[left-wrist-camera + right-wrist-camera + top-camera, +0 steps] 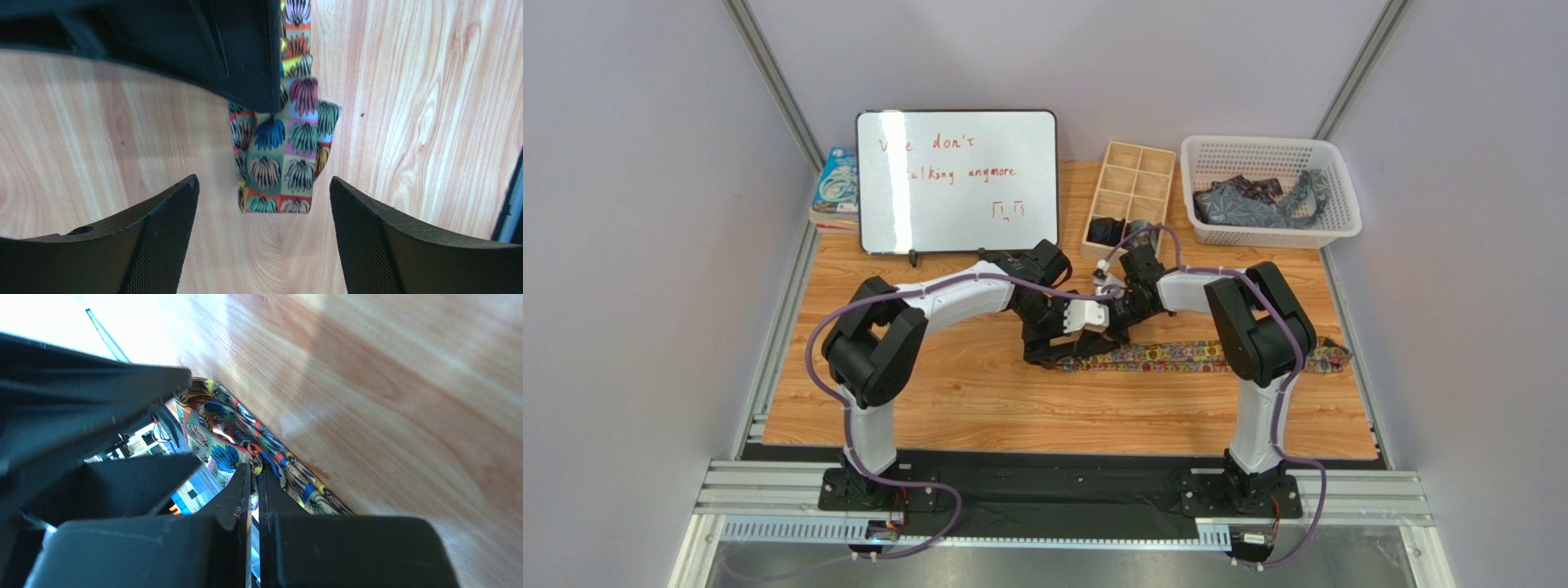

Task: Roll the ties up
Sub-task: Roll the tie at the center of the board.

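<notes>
The main risk lay in handing over the fold. The left gripper [264, 187] stood spread wide and held nothing. Its fingers [162, 236] straddled the doubled-over end of the floral tie [288, 159] without touching it. If it closed from there, the pads could meet short of the cloth or catch only one layer, and the fold would fall flat.

The right gripper [251, 471] was clenched tight, its tips down at the tie just beyond the left gripper's open jaws. Whether cloth was caught between them or merely pressed against the table [417, 122] could not be told. Should it lift or drag, the slick-looking fabric would probably slide and the tie skew, so any roll would come out crooked. The two grippers also sat very close together, and a careless closing could knock one into the other.

The tie was a narrow band printed with small squares of flower heads in blue, pink, green and orange, outlined in black. Its end lay folded, with the straight edge nearest the left gripper. The rest ran flat along the table, away past the right gripper, unrolled.
</notes>
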{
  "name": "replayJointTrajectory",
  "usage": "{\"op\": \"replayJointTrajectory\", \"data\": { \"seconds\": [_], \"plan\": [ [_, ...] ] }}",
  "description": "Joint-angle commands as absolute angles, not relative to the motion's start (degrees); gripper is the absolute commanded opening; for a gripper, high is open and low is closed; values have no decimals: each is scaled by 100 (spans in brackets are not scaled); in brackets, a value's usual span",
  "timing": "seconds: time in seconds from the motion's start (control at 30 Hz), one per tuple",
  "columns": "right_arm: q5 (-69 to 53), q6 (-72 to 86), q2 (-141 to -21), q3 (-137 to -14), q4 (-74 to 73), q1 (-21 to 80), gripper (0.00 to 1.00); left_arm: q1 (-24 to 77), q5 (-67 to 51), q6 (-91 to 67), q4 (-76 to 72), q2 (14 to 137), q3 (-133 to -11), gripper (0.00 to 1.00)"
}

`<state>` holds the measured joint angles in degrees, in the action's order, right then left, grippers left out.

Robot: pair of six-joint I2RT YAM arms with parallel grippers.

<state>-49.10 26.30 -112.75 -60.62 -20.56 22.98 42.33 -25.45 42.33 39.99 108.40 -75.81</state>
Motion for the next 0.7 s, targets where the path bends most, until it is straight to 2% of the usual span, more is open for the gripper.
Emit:
{"op": "replayJointTrajectory", "data": {
  "seconds": [0.0, 0.23, 0.37, 0.6, 0.67],
  "plan": [
    [-4500, 2522, -11452, -6249, -1872, 2250, 0, 4465, -2619, 4193, 3551, 10749, -7673, 91],
    [-4614, 2584, -11435, -6284, -1846, 2224, 0, 4667, -2304, 4087, 3130, 10907, -7524, 96],
    [-4711, 2593, -11426, -6293, -1828, 2224, 0, 4711, -2189, 3982, 2927, 11056, -7541, 95],
    [-4895, 2698, -11382, -6302, -1811, 2180, 0, 4772, -1986, 4025, 2733, 11232, -7418, 83],
    [-4957, 2724, -11347, -6302, -1802, 2162, 0, 4772, -1951, 4034, 2707, 11215, -7348, 73]
  ]
}}
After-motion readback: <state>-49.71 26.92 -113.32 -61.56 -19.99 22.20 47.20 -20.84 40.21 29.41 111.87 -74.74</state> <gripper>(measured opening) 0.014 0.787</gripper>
